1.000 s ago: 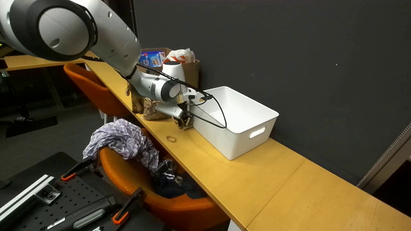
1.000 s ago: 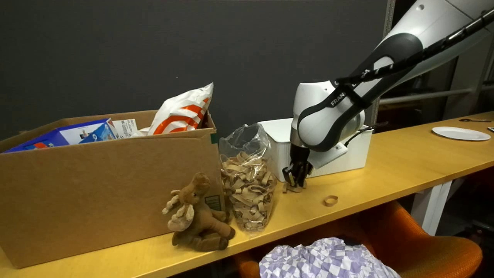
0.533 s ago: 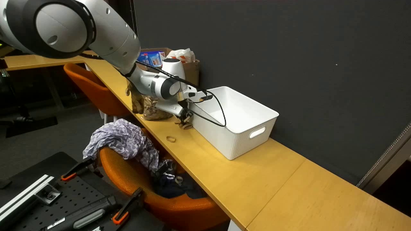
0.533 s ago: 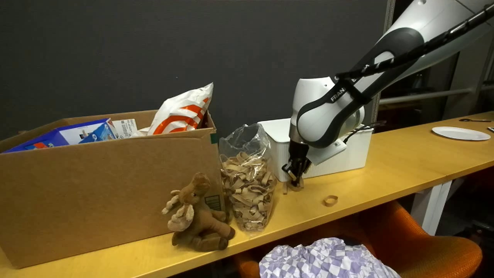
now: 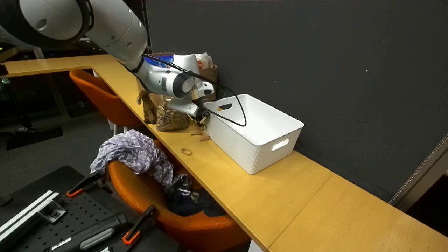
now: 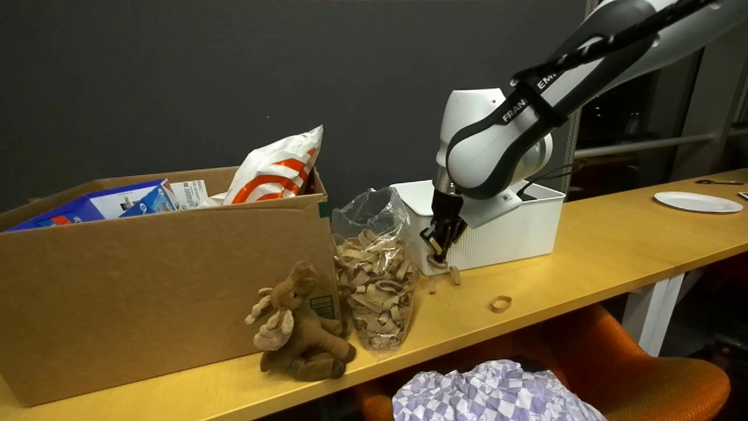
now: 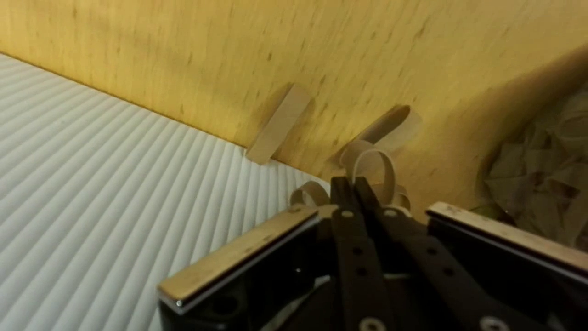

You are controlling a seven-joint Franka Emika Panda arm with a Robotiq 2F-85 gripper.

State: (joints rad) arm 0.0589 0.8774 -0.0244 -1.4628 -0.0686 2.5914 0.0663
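Wrist cam: gripper (image 7: 351,186) is pinched right down with a thin band (image 7: 389,172) caught at its tips, beside the bin (image 7: 115,197). Can't tell if it's one band or two, since more loops (image 7: 318,189) poke out behind it. A flat band (image 7: 279,124) and a curled band (image 7: 379,126) lie on the table (image 7: 183,50) near the bin. The bag (image 7: 546,174) is cut off.

In an exterior view, the arm (image 5: 115,31) covers part of the box (image 5: 211,78) beyond the bin, and the grip's too tiny to read. I count three loose bands, with the stray band (image 5: 186,151) farthest from the bin. Two orange chairs (image 5: 196,231), one half under a cloth (image 5: 129,150).

In an exterior view, "FRAN" and "EM" are readable on the arm, the rest hidden by a strap (image 6: 537,105). The bag stands between bin and box, too many bands to count. One moose (image 6: 304,327) past the bag from the bin, one plate (image 6: 698,202) well off the bin's opposite end.
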